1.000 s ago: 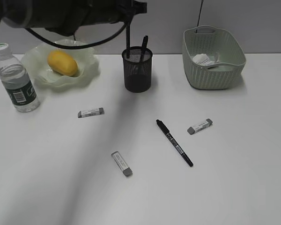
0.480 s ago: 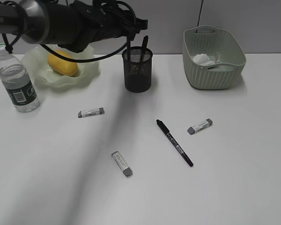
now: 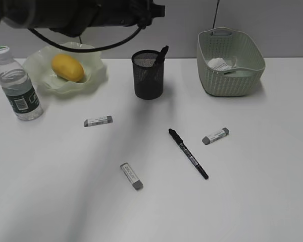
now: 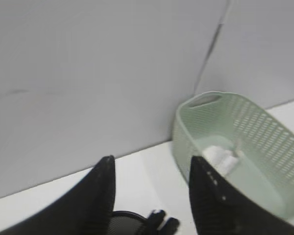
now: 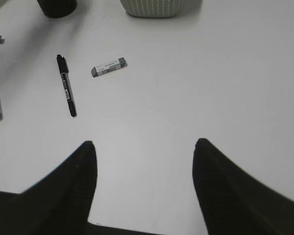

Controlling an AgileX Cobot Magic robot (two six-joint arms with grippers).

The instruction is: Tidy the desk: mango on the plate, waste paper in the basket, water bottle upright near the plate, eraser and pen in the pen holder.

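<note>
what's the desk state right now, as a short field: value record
mango: on the plate
bottle: upright, left of the plate
paper: in the basket
holder: two pens inside, leaning on the rim
loose pen: lying on the desk
erasers: three on the desk
left pincer: open, empty, above the holder
right pincer: open, empty, over bare desk
</note>
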